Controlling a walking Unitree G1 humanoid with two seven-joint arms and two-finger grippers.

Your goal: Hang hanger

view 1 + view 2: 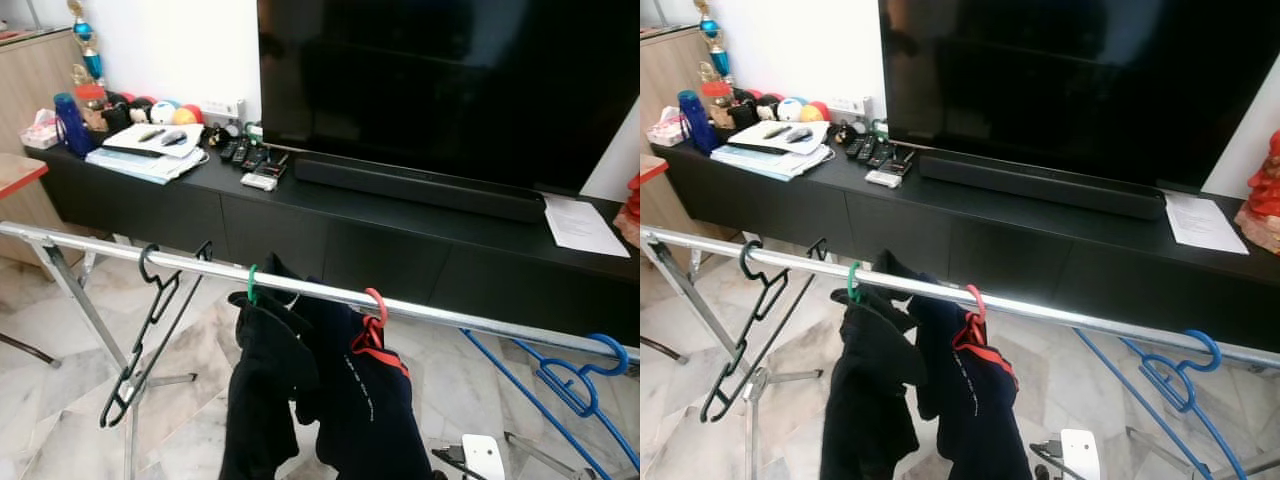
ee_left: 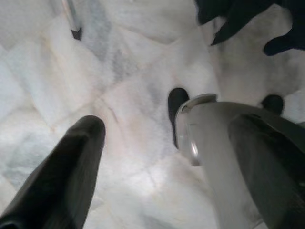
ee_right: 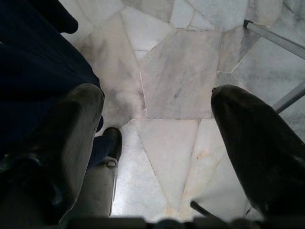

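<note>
Silver rail (image 1: pixel 300 285) of a drying rack runs across the front, left end high, right end lower. Black hanger (image 1: pixel 150 330) hangs empty near the rail's left end, tilted, w/ open floor (image 1: pixel 60 400) below it. Mid-rail: green hook (image 1: pixel 252 283) carrying a black garment (image 1: pixel 262 400), then just beside it a red hanger (image 1: pixel 375 320) carrying a navy garment (image 1: pixel 365 410); the two garments touch. Blue hanger (image 1: pixel 580 375) sits hooked at the rail's right end, well apart from the rest. Bare rail betw. black hanger and green hook, and a longer bare stretch betw. red and blue hangers.

Behind the rail: long black cabinet, its surface (image 1: pixel 330 195) carrying a big TV (image 1: pixel 450 85) w/ a soundbar (image 1: pixel 420 187) along its front. Left end of the surface is crowded: remotes (image 1: pixel 250 160), papers (image 1: pixel 150 160), blue bottle (image 1: pixel 70 125), balls. White sheet (image 1: pixel 585 225) lies at the right end.

Left gripper (image 2: pixel 138 157) hangs over marble floor, jaws apart, nothing betw. them. Right gripper (image 3: pixel 157 148) also points at the floor, jaws wide apart & empty, navy cloth close beside one finger, rack legs (image 3: pixel 276 43) near the other.
</note>
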